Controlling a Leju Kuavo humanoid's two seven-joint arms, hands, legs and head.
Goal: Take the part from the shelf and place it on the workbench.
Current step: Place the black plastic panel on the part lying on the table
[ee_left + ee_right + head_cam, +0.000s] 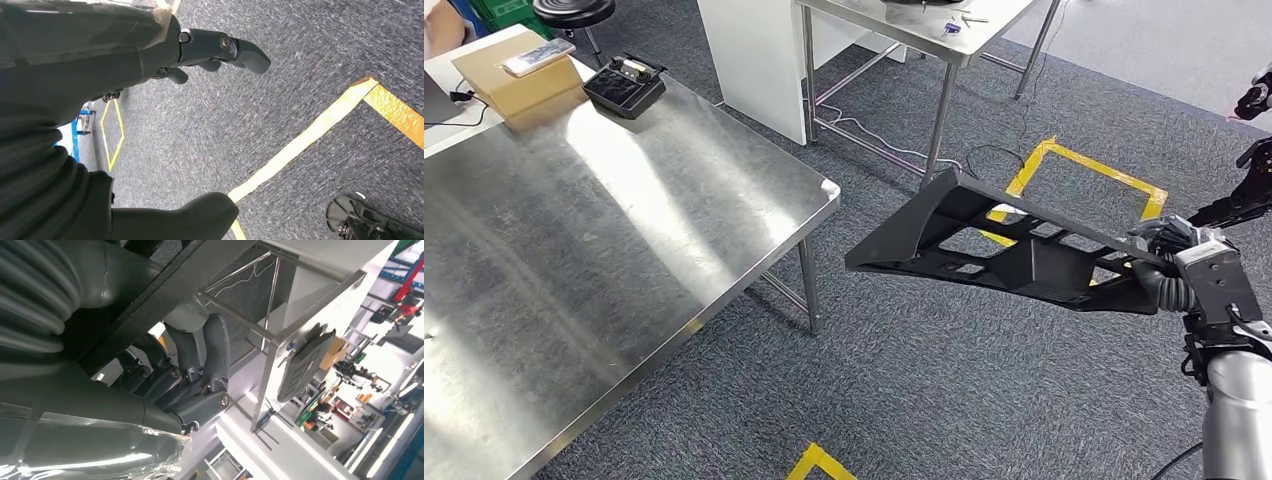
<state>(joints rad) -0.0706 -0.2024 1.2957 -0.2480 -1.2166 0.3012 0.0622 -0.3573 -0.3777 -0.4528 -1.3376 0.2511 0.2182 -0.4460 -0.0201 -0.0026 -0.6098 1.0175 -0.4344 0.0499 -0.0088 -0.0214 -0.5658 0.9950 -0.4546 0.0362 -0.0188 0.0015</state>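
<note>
The part is a black triangular frame with open cut-outs. In the head view it hangs level over the carpet, just right of the steel workbench and clear of its corner. My right hand grips its narrow end at the right side of that view. In the right wrist view the fingers curl around a black bar of the part. My left hand hangs over the grey carpet with its fingers and thumb apart and nothing in it.
On the workbench's far end sit a cardboard box with a phone on it and a black device. A second steel table and a white cabinet stand behind. Yellow tape marks the floor under the part.
</note>
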